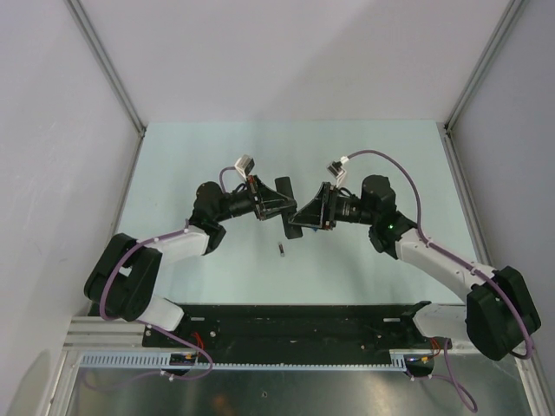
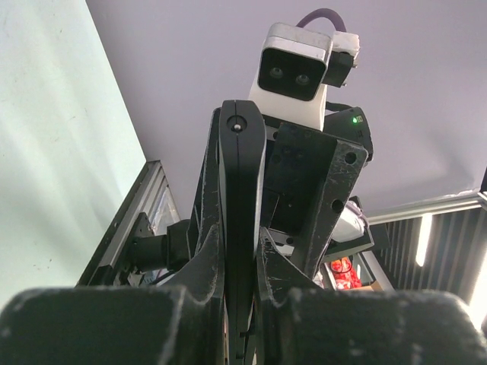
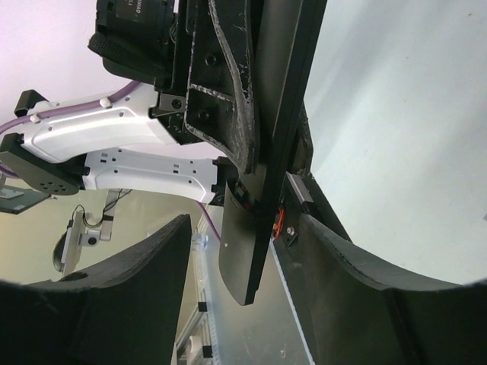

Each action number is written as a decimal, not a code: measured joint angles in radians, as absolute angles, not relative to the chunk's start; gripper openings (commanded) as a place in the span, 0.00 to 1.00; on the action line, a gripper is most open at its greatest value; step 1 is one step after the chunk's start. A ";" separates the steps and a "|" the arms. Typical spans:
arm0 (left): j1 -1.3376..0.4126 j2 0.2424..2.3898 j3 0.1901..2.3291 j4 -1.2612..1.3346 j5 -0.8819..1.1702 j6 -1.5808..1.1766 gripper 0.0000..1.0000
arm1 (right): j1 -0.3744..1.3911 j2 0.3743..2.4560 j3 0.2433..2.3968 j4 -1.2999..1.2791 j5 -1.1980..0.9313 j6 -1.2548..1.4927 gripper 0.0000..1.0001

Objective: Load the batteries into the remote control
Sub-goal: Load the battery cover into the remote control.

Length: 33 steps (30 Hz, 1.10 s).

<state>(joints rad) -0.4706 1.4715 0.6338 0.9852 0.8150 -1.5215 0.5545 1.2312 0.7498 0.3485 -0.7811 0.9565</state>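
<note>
In the top external view, the remote control (image 1: 284, 195) is seen clamped flat in the closed left gripper (image 1: 274, 206), over the table (image 1: 217, 156); the right gripper (image 1: 303, 220) is brought up against the remote control from the opposite side, its jaws parted about the bar; one dark battery (image 1: 282, 250) is seen lying on the table, nearer the bases than both grippers and apart from them. In the left wrist view, the remote control (image 2: 242, 198) is shown as a slim black bar pinched between the left fingers (image 2: 207, 258) and rising straight out from them; the right gripper is seen just behind it, with its wrist camera (image 2: 293, 68) above. In the right wrist view, the end of the remote control (image 3: 262, 175) is found between the right fingers (image 3: 129, 289), a gap being left to either pad, so nothing is gripped there; a small red-orange item (image 3: 279, 222) is glimpsed at the bar's edge, and what it is cannot be told.
</note>
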 measured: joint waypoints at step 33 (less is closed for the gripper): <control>-0.480 1.472 0.634 0.985 0.815 -1.517 0.00 | 0.582 1.279 0.736 0.397 -0.810 0.986 0.23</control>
